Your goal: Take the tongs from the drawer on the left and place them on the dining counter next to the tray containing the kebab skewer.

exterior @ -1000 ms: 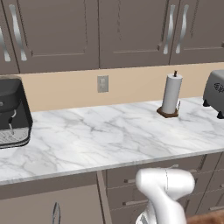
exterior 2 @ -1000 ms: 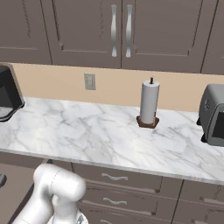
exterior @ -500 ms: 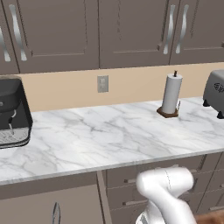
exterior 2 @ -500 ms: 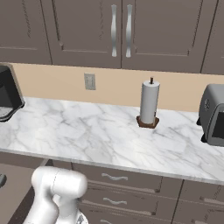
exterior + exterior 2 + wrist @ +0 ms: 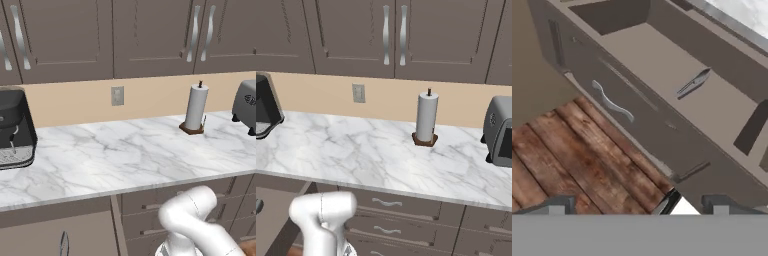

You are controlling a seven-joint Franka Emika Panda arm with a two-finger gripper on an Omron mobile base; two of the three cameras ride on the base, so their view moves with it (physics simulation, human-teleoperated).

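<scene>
Drawer stands pulled open under the marble tabletop, wavy silver handle on its front. Tongs lie flat on the drawer floor, toward the far side from the handle, nothing else near them. Claw hangs above the plank floor on the handle side of the drawer front, open wide, holding nothing. Risks, as I judge them: the tongs are thin and lie flat, so fingertips may close over them and skid; reaching in, the claw could clip the drawer front or the tabletop lip above. Room: the tabletop carries a paper towel roll, a toaster, a dark coffee machine; grey-brown cupboards above.
</scene>
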